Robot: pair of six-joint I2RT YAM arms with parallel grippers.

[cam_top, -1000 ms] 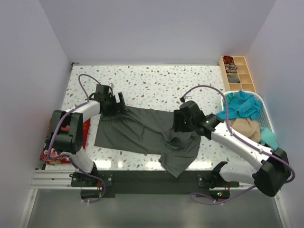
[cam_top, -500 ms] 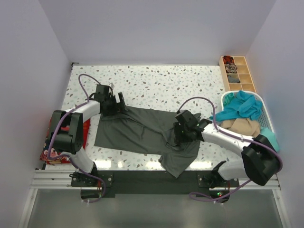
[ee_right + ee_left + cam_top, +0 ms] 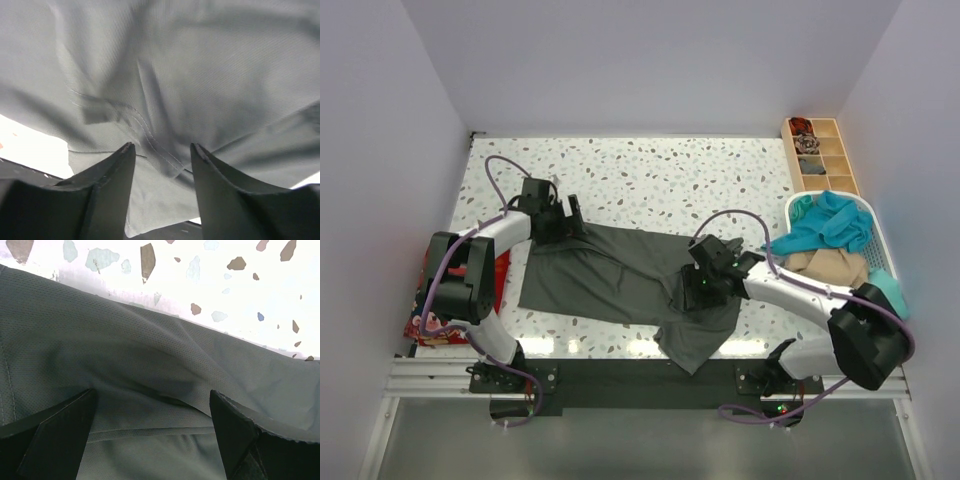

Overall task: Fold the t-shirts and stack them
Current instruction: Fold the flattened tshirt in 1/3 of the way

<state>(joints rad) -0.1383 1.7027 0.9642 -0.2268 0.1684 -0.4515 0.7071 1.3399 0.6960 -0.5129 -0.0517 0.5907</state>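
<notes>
left gripper — fingers spread wide, holding nothing — sits over the far left corner of the dark grey shirt, cloth directly beneath the fingertips. the shirt lies on the table with its long axis left to right and its near right part drooping past the front edge. the right gripper is nearer that rumpled part, fingers half apart astride a seam ridge — a pinch cannot be told. a teal shirt and a tan shirt lie in the basket.

Left jaws wide, right jaws half-parted.
</notes>
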